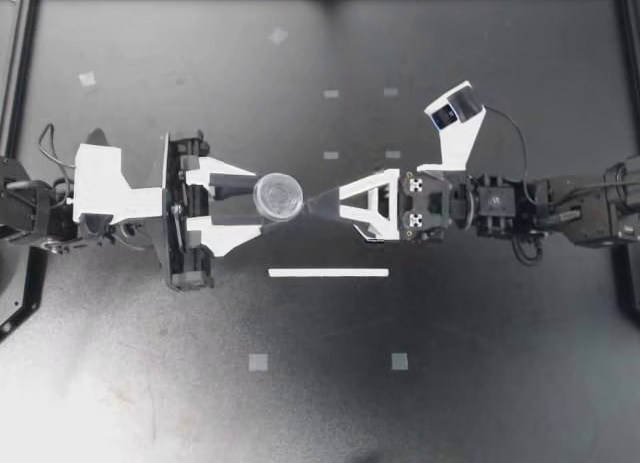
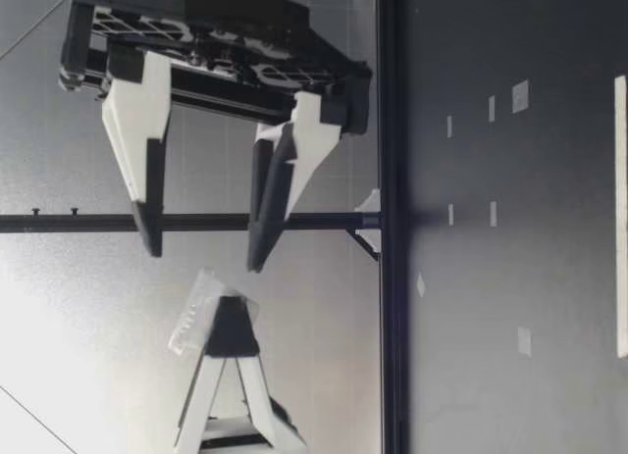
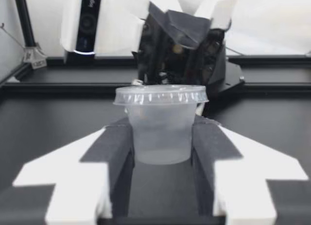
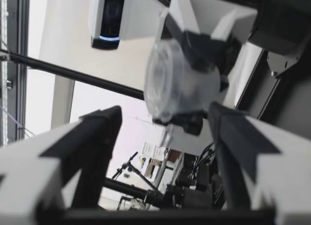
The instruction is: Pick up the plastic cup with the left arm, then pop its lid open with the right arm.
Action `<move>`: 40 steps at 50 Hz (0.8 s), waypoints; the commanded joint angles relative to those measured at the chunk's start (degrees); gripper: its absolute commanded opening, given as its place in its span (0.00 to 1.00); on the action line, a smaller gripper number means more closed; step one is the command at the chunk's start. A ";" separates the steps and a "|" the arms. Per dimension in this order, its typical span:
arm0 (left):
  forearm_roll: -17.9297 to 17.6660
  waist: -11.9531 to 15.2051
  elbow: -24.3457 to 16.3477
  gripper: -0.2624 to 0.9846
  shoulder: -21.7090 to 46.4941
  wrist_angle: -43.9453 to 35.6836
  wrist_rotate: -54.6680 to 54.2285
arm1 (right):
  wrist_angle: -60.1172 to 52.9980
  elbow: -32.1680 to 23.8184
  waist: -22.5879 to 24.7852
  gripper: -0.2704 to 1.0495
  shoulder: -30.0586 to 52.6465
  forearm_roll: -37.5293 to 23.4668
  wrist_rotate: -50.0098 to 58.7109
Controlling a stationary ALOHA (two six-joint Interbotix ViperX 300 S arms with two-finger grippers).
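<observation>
Hanging above black table [image 1: 120, 383]: lidded cup [image 1: 278, 195].

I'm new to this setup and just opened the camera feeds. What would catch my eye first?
A clear lidded cup is held in the air above the middle of the table, gripped between the pads of my left gripper. My right gripper points at it from the opposite side, fingers open, tips close to the cup. A white strip lies on the dark surface beside them.
</observation>
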 commanded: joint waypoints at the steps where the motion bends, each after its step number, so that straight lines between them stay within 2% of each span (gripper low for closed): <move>1: 0.09 -0.44 -0.97 0.40 -0.35 0.53 0.00 | -0.70 -1.93 -0.88 0.74 -2.20 -0.35 -0.09; 40: 0.09 -1.14 -0.70 0.40 1.76 0.88 -2.11 | -1.41 -1.14 -2.99 0.74 -8.35 -1.14 -0.18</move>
